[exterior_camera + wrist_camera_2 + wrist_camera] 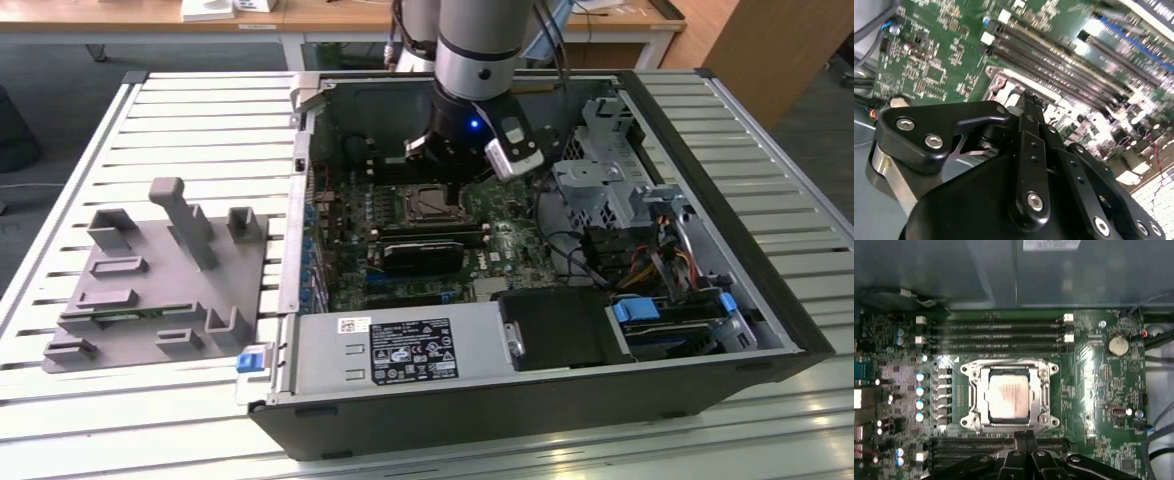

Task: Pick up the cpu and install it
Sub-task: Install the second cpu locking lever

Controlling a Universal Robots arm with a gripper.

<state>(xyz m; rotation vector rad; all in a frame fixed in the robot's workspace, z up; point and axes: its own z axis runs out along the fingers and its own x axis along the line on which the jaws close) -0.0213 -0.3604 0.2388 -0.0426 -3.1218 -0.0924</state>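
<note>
Cpu [1008,398] sits in its socket [1009,396]; jaws pressed together, empty, just beside it.

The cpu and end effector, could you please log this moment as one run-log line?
cpu: seated in motherboard socket | end effector: fingers together, empty, beside socket | PC case: open

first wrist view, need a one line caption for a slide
The cpu sits in the motherboard socket, framed by its metal bracket, with the closed, empty claw just beside it.
</note>
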